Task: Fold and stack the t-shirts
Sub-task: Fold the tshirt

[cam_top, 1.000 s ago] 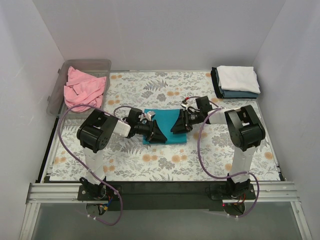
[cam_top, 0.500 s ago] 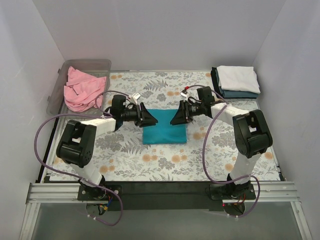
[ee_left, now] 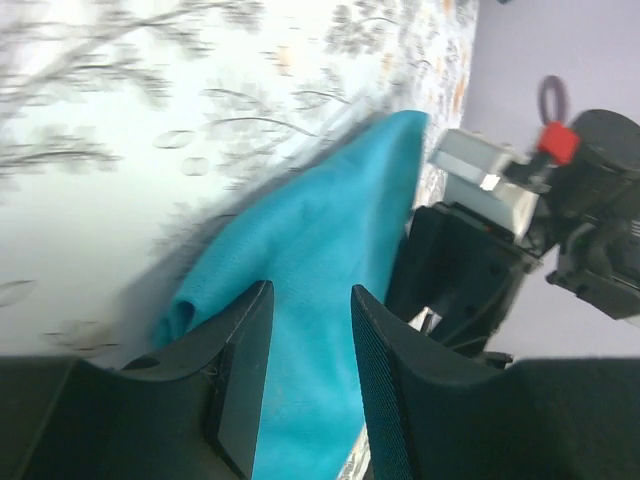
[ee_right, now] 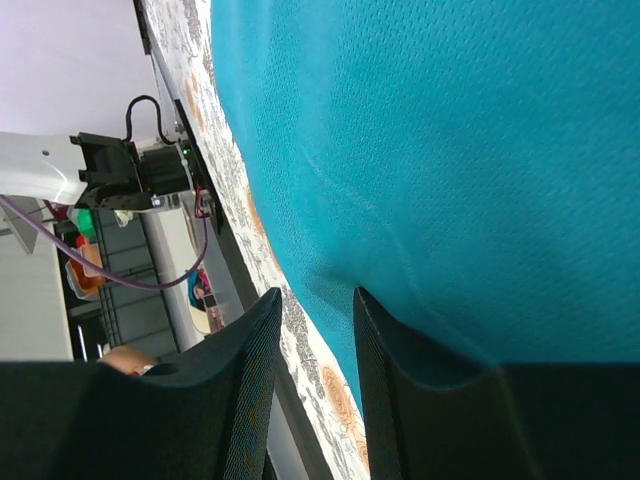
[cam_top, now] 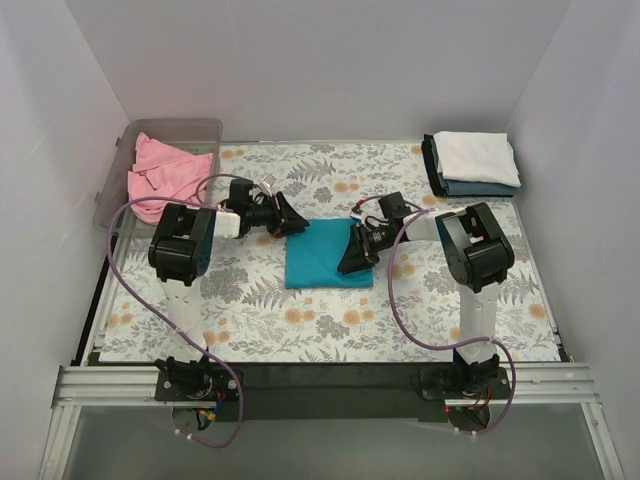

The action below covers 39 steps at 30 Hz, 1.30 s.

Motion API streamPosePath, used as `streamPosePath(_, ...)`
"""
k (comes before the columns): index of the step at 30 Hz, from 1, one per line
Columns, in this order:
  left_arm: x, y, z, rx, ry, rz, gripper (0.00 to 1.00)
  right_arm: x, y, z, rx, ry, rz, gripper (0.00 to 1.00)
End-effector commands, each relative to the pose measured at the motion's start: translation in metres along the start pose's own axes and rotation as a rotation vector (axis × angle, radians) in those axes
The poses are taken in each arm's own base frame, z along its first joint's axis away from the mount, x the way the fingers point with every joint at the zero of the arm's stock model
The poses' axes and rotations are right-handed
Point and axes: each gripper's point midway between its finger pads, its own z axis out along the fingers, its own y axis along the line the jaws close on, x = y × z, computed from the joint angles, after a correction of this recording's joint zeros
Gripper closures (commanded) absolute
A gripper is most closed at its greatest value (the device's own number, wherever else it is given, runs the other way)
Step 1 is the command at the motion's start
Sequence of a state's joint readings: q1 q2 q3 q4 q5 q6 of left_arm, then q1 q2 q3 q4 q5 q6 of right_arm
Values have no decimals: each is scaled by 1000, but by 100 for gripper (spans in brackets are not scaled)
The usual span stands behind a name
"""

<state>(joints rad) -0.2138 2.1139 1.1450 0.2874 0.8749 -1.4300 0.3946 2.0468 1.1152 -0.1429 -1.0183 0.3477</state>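
Teal shirt (cam_top: 325, 258) folded flat, mid-bench on the flowered cloth (cam_top: 250, 320). Left hand (cam_top: 294, 224) at its far-left corner, right hand (cam_top: 350, 262) on its right edge, both part spread (teal shows in each gap). White shirt (cam_top: 478, 155) stacked far right. Pink shirt (cam_top: 165, 178) in the bin (cam_top: 180, 125).

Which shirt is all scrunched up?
The pink t-shirt, heaped in the clear bin. The teal t-shirt, white t-shirt and dark t-shirt lie folded flat.
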Motion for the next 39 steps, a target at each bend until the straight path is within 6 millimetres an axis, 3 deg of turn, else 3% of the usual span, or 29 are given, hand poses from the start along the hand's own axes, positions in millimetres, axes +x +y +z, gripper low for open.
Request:
streamPosePath(1, -19, 13, -4, -21, -43, -17, 64, -24, 22, -6, -29, -21, -116, 59)
streamPosePath(3, -19, 8, -5, 5, -29, -8, 64, -35, 40, -15, -45, -37, -174, 58)
streamPosePath(7, -23, -33, -19, 104, -20, 69, 62, -64, 70, -37, -47, -115, -267, 53)
streamPosePath(8, -25, -49, -26, 128, -26, 104, 61, -73, 71, -43, -35, -141, -283, 52)
streamPosePath(11, -23, -71, -37, 157, -36, 153, 60, -105, 60, -61, 19, -223, -286, 50)
streamPosePath(12, -21, -74, -38, 162, -34, 158, 60, -113, 47, -62, 26, -235, -260, 51)
streamPosePath(14, -16, -76, -36, 161, -26, 152, 60, -125, 42, -63, 17, -247, -235, 52)
streamPosePath(15, -14, -74, -35, 157, -26, 147, 60, -129, 29, -60, 24, -250, -212, 52)
streamPosePath(20, -13, -59, -25, 144, -31, 131, 60, -147, 8, -57, 36, -264, -188, 53)
streamPosePath(27, -4, -22, -13, 78, -16, 54, 60, -152, -41, -48, 96, -273, -154, 54)
streamPosePath(30, -6, -3, -9, 25, -21, 38, 62, -156, -49, -49, 99, -279, -166, 55)
streamPosePath(33, -21, 1, -11, 29, -34, 43, 62, -172, -30, -59, 89, -307, -228, 51)
streamPosePath(36, -42, -28, -19, 90, -32, 128, 61, -189, 6, -76, 83, -351, -315, 41)
streamPosePath(38, -51, -61, -31, 127, -40, 241, 57, -189, 21, -83, 85, -363, -350, 28)
streamPosePath(39, -51, -72, -35, 138, -40, 280, 55, -187, 40, -93, 85, -378, -383, 23)
